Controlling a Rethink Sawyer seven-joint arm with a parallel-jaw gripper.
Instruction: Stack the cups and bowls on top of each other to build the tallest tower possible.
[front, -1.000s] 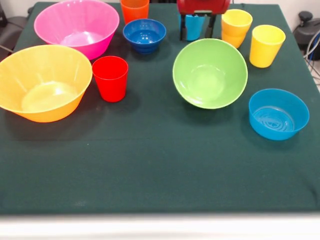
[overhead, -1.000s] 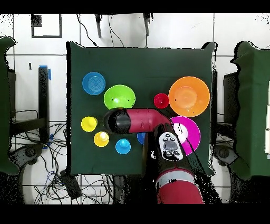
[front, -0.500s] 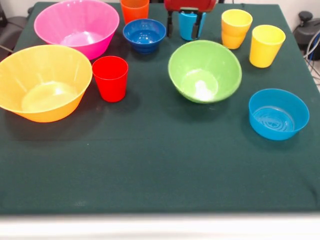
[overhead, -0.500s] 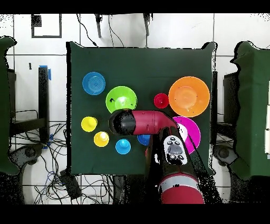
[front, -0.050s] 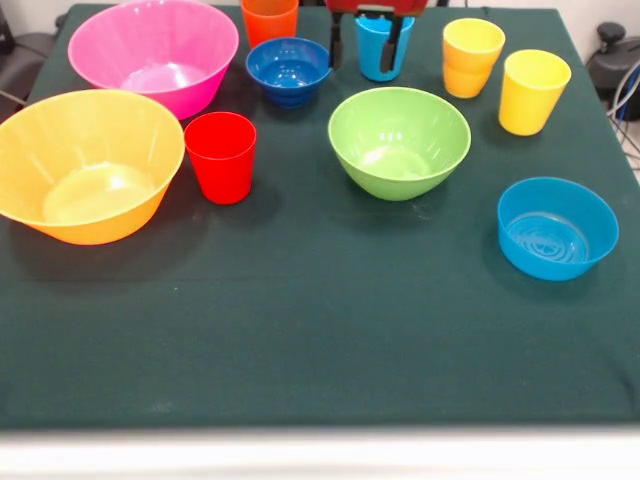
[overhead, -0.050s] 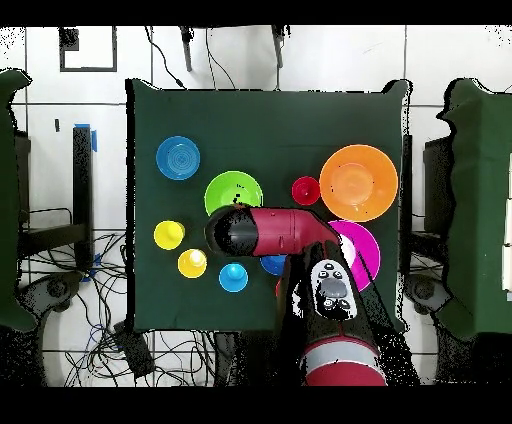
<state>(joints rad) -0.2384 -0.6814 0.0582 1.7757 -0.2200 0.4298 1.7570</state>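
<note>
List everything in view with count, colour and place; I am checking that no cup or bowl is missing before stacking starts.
Large bowls: two; pink at the far left, yellow-orange at the left edge.
Green bowl: one, mid-table.
Small bowls: two; dark blue at the far side, light blue at the right.
Red cup: one, beside the yellow-orange bowl.
Orange cup: one, far edge.
Light blue cup: one, far edge.
Yellow cups: two, far right.
Table: one, dark green cloth.
Gripper: one, dark fingers above the table between the green bowl and the light blue cup.
</note>
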